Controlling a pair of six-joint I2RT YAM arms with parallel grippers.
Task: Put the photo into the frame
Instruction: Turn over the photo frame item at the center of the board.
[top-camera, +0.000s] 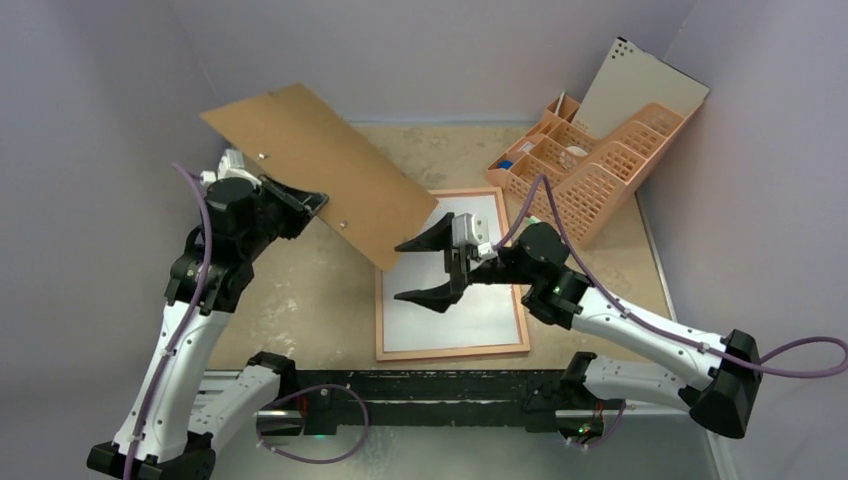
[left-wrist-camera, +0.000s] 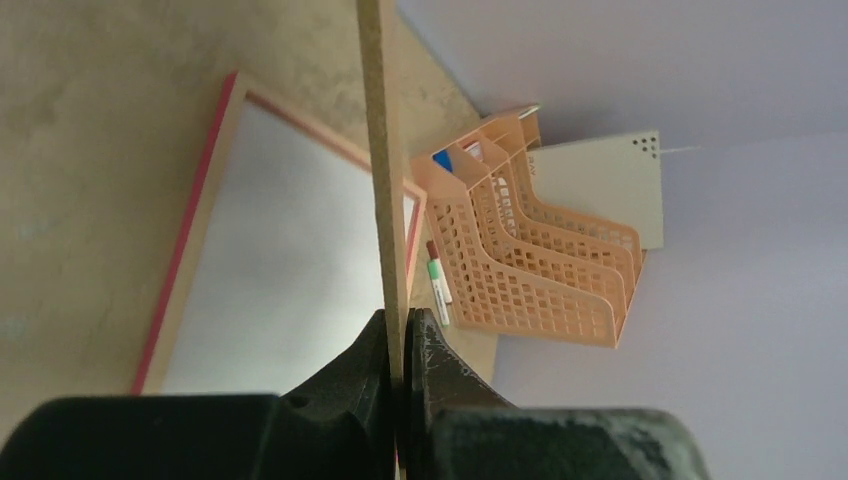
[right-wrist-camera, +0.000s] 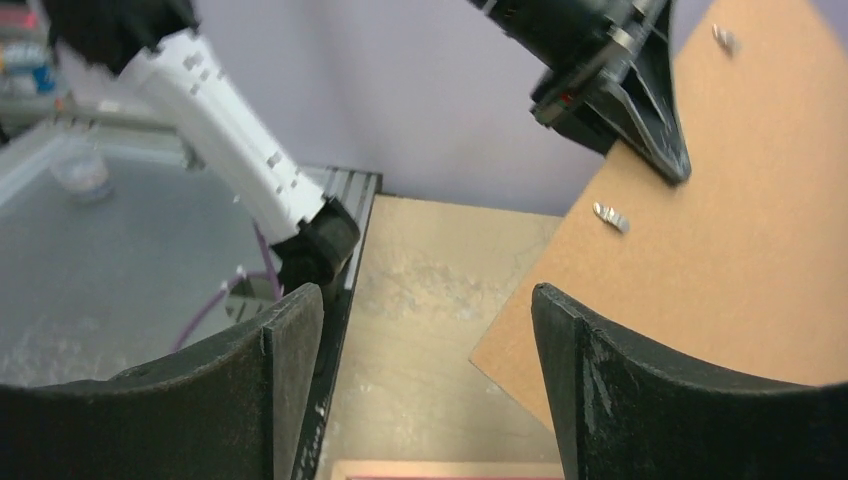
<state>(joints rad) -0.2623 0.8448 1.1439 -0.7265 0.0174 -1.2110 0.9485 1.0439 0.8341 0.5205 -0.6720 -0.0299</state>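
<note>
All 3 views are lit softly and evenly from above. Faint shadow is cast on the table (top-camera: 300, 290) beneath the raised backing board (top-camera: 320, 170). In the left wrist view, the left gripper (left-wrist-camera: 400, 335) is rendered dark and blurred. In the right wrist view, the fingers (right-wrist-camera: 290, 390) of the right gripper (right-wrist-camera: 425, 310) are softened, and the background at left is thrown out of focus.

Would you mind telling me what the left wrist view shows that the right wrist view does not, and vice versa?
Only the left wrist view: the peach organiser, and the photo, white side up, lying inside the frame. Only the right wrist view: the open right gripper, the left arm's white link and the metal clips on the brown board. Both: that board clamped in the left gripper, and the tan table.
</note>
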